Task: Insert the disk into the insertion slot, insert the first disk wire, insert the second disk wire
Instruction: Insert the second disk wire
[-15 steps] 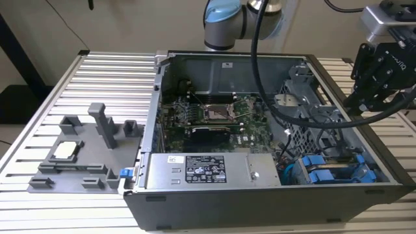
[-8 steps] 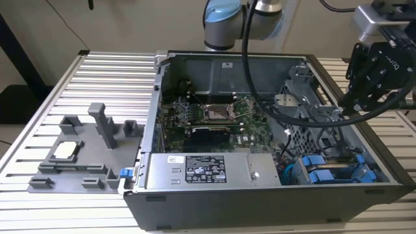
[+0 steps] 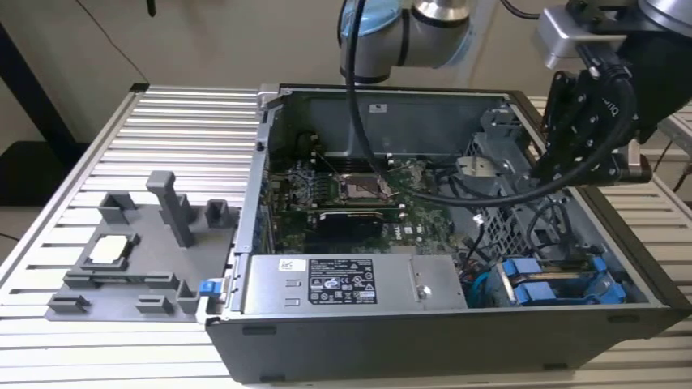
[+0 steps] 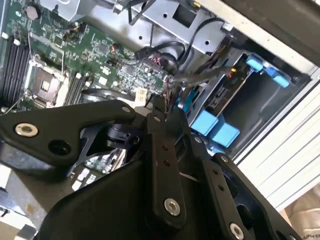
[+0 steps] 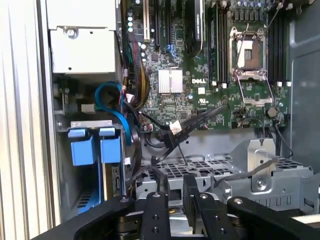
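Two blue tabs mark the disk (image 3: 537, 279), apparently seated in the slot (image 3: 605, 290) at the case's (image 3: 433, 340) near corner, on the exterior view's right. The gripper (image 4: 159, 109) hovers above, and its jaws are partly open. Loose wires (image 5: 175, 127) could snag on it. The case also holds a motherboard (image 3: 346, 194) and a power supply (image 3: 346, 284).

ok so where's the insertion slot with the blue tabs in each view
Exterior view: insertion slot in the case corner at the exterior view's right, beside the power-supply box.
Second wrist view: insertion slot against the case wall.
First wrist view: insertion slot next to the blue cable.
Shared landmark: the CPU socket.
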You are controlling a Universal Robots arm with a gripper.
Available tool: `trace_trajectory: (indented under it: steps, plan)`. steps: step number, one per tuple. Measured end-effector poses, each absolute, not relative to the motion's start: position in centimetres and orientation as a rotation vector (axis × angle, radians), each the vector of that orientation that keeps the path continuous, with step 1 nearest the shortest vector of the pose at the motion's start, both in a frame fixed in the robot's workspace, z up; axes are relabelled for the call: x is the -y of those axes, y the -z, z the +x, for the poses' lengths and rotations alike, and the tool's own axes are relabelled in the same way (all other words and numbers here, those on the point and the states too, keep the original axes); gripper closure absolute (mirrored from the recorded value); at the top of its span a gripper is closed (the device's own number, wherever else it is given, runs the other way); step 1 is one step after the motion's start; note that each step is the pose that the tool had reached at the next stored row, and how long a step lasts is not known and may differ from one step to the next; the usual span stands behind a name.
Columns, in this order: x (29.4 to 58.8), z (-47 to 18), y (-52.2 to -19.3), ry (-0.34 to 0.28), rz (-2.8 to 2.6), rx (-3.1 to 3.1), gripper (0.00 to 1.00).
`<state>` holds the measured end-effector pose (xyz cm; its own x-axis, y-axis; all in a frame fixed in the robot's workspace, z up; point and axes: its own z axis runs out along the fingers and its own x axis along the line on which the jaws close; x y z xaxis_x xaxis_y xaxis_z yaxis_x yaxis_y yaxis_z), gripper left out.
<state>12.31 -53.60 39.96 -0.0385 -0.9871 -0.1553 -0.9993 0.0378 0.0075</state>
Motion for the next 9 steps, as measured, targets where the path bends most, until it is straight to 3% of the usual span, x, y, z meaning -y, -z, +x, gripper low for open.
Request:
trace_trajectory:
  steps: [9]
  plan:
    - [53.6, 8.9, -39.9, -0.172, -2.101, -2.183, 0.73]
